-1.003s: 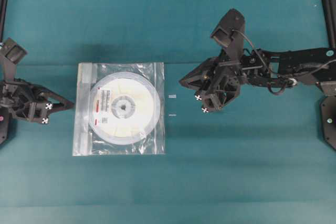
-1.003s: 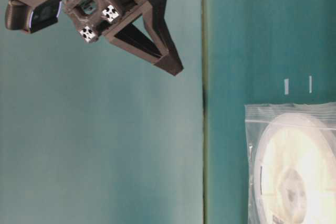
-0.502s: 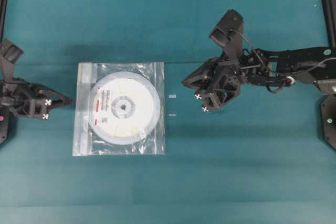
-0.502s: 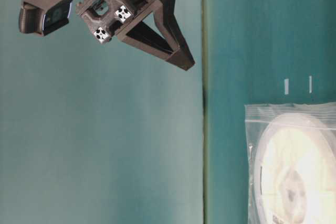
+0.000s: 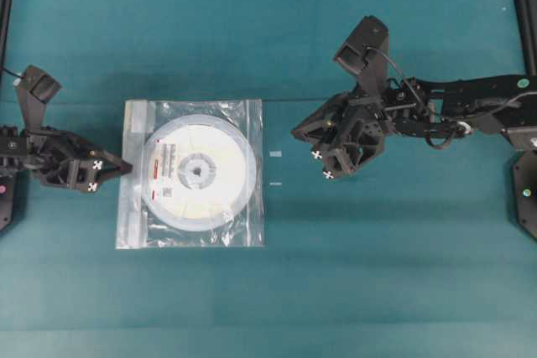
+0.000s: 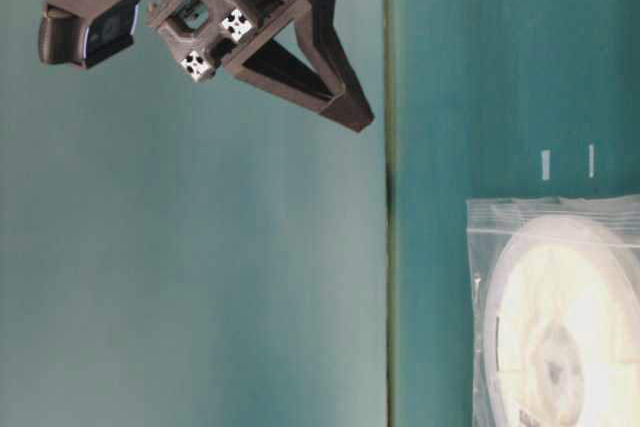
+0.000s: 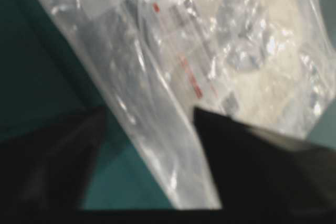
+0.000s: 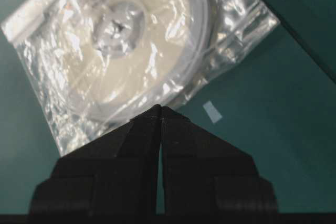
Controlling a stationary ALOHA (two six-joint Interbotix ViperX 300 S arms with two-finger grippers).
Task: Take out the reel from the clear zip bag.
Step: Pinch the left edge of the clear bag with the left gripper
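Clear zip bag (image 5: pixel 191 173) has been approached by the left end effector (image 5: pixel 117 169), now spread; the right end effector (image 8: pixel 160 109) is kept pressed together.

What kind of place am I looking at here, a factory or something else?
Probably a robotics lab test bench rather than a factory: two black robot arms face each other across a bare teal table, with just one clear zip bag holding a reel between them.
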